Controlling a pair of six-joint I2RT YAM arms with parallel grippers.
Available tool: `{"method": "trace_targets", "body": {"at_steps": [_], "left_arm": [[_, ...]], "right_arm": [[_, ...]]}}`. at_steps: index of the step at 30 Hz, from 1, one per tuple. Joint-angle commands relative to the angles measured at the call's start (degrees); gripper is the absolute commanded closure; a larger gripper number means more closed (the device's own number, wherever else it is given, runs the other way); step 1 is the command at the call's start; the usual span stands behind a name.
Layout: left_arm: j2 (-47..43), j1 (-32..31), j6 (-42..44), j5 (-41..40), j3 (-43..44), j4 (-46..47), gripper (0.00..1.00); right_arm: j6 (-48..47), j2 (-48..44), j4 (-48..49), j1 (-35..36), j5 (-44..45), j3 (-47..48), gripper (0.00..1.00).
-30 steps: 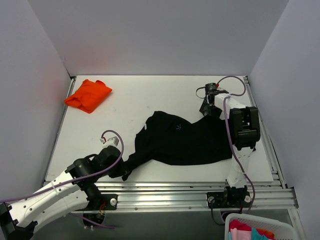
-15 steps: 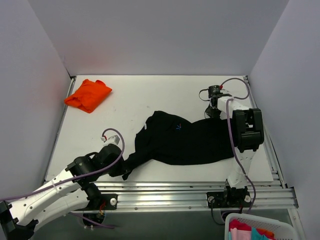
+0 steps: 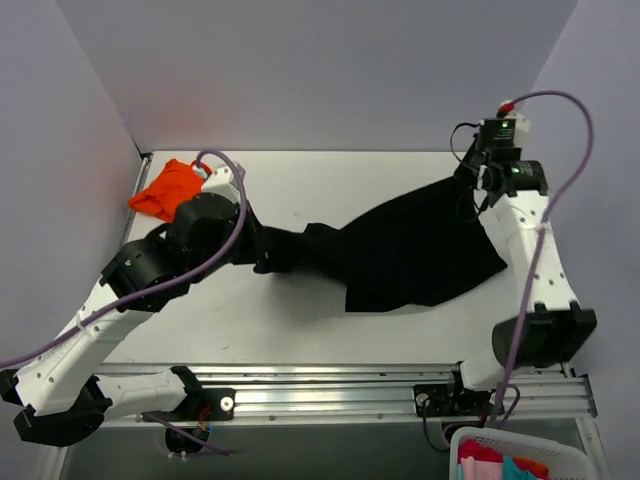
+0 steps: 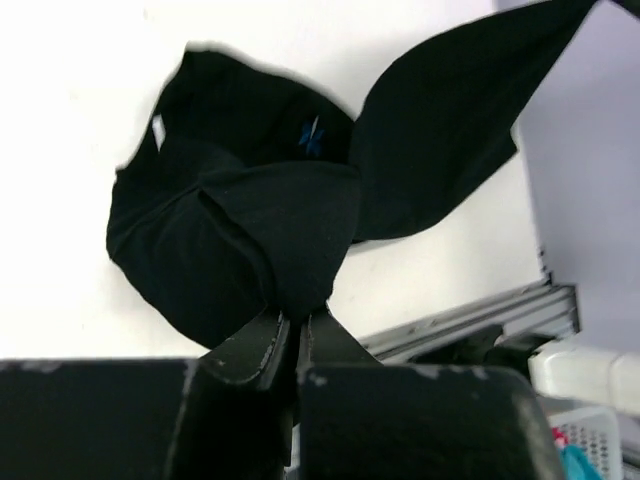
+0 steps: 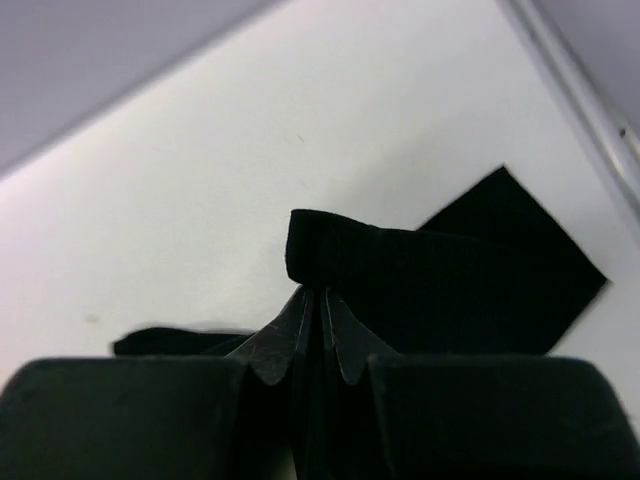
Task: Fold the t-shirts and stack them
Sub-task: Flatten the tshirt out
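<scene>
The black t-shirt [image 3: 415, 255] hangs stretched in the air between my two grippers, above the middle and right of the white table. My left gripper [image 3: 272, 258] is shut on its left end; in the left wrist view the cloth [image 4: 250, 220] bunches right at the gripper [image 4: 300, 322]. My right gripper [image 3: 470, 185] is shut on its upper right corner, raised near the back right; its view shows a fold of the shirt [image 5: 440, 280] pinched in the gripper [image 5: 318, 298]. The orange folded t-shirt [image 3: 165, 190] lies at the back left, partly hidden behind my left arm.
A white basket [image 3: 515, 455] with coloured clothes stands off the table at the front right. Grey walls close the left, back and right sides. A metal rail [image 3: 340, 380] runs along the front edge.
Both arms have risen and lifted the black shirt off the table, pulling it taut. The left gripper moved from the front left up to the middle left; the right gripper rose at the back right.
</scene>
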Motion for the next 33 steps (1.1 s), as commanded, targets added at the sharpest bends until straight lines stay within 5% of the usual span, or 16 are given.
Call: {"method": "trace_targets", "body": {"at_steps": [1, 6, 19, 28, 33], "left_arm": [[1.77, 0.93, 7.84, -3.51, 12.08, -1.88, 0.98], [2.22, 1.02, 14.25, -1.67, 25.18, -0.67, 0.98], [-12.73, 0.93, 16.46, 7.46, 26.76, 10.06, 0.98], [-7.56, 2.15, 14.70, 24.43, 40.57, 22.27, 0.98], [0.79, 4.45, 13.73, 29.37, 55.51, 20.54, 0.98]], "right_arm": [[-0.89, -10.87, -7.40, 0.09, -1.92, 4.89, 1.00], [-0.62, -21.16, -8.99, 0.52, -2.62, 10.07, 1.00], [-5.28, -34.79, -11.80, 1.14, 6.59, 32.48, 1.00], [-10.28, -37.34, -6.11, 4.04, 18.37, 43.65, 1.00], [-12.31, -37.52, -1.61, 4.39, 19.61, 43.75, 1.00]]}}
